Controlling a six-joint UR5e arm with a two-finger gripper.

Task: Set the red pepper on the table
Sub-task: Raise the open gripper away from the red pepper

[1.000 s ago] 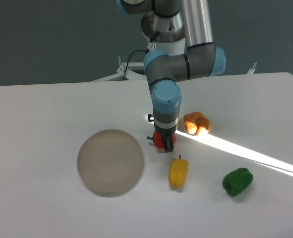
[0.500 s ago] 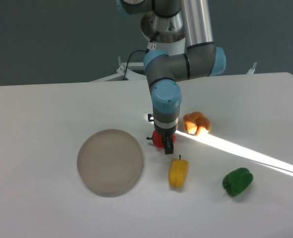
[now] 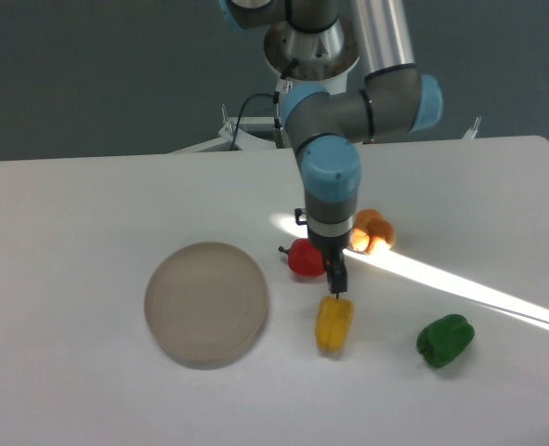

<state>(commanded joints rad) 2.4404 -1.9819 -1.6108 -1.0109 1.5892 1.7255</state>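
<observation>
Going L to R: the plate [image 3: 206, 302] lay well clear at about 8 o'clock of the red pepper [image 3: 306, 258], which sat on the table [image 3: 70, 214], not on the plate, so placement looked done. The gripper [image 3: 337, 279] was just beside it at 4 o'clock; can't tell if fingers were spread. Yellow pepper [image 3: 333, 321] close below, orange pepper [image 3: 371, 230] at 2 o'clock, green pepper [image 3: 444, 340] farther R; free room was straight up.

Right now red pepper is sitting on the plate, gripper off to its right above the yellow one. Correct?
Not quite. The camera view shows the red pepper on the table, right of the plate and apart from it. The rest holds: the gripper is to its right, above the yellow pepper.
</observation>
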